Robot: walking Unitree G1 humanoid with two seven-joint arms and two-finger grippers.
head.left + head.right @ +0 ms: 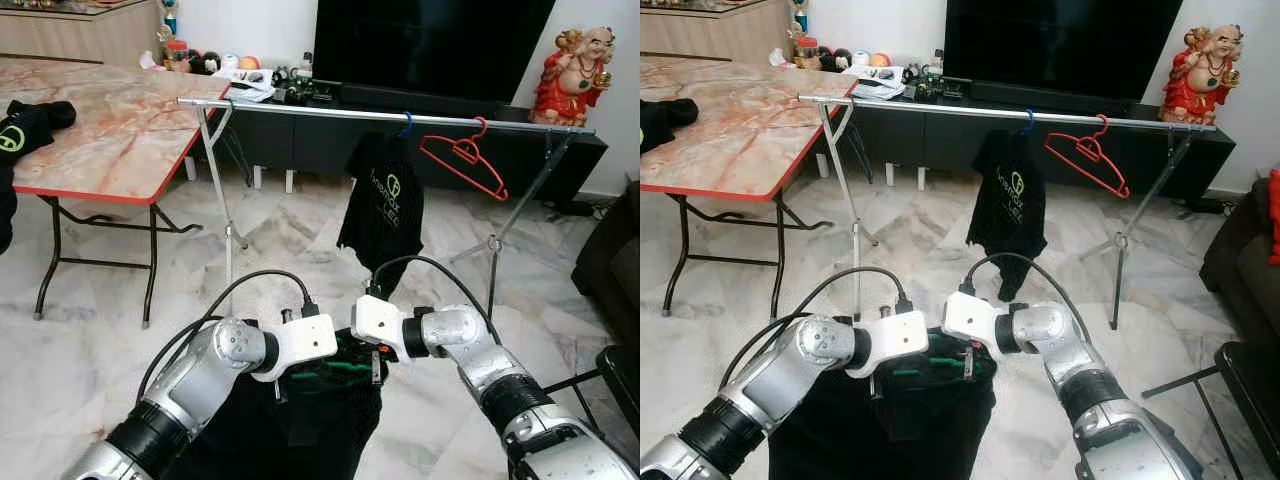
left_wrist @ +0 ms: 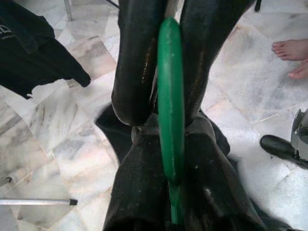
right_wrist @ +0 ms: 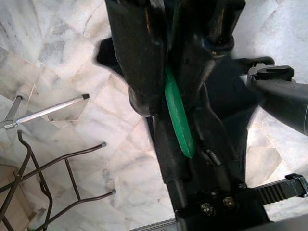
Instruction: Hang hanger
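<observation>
A green hanger (image 1: 332, 372) carrying a black garment (image 1: 300, 430) hangs low in front of me, held from both ends. My left gripper (image 2: 162, 118) is shut on the green hanger (image 2: 169, 96), one black finger on each side. My right gripper (image 3: 171, 113) is shut on the same hanger (image 3: 178, 122) from the other side. Further ahead stands a silver clothes rail (image 1: 400, 115). On it hang a black shirt (image 1: 382, 205) on a blue hook and, to its right, a bare red hanger (image 1: 465, 160).
A marble-topped folding table (image 1: 110, 130) with black clothes on it stands at the left. Behind the rail are a TV (image 1: 430, 40), a low dark cabinet and a red statue (image 1: 575, 75). A dark sofa (image 1: 615, 260) is at the right. A person's bare foot (image 2: 293, 53) rests on the floor nearby.
</observation>
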